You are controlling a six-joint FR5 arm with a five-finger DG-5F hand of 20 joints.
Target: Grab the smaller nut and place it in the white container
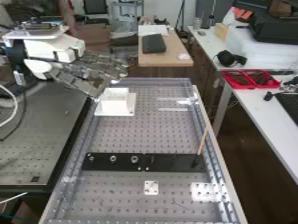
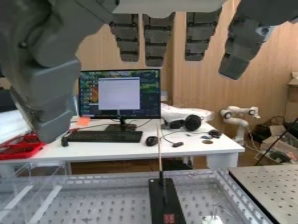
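Observation:
In the high view the hand point(image 1: 83, 70) is at the upper left, above the bench's far end, with fingers straight and nothing held. The white container point(image 1: 116, 102) stands just below and right of its fingertips. Far from the hand, on the flat black bar point(image 1: 171, 161), are the smaller nut point(image 1: 91, 158), the larger nut point(image 1: 113, 158) and the bearing point(image 1: 134, 159), in a row. In the wrist view the hand point(image 2: 157, 37) hangs with straight fingers spread and the thumb apart; the black bar point(image 2: 165, 200) lies beyond them.
A thin wooden stick point(image 1: 203, 142) rises from the bar's right part. A small white plate point(image 1: 151, 188) lies on the perforated bench point(image 1: 133, 135). Red trays point(image 1: 249, 79) sit on the side table at right. A monitor point(image 2: 120, 95) stands on a white table.

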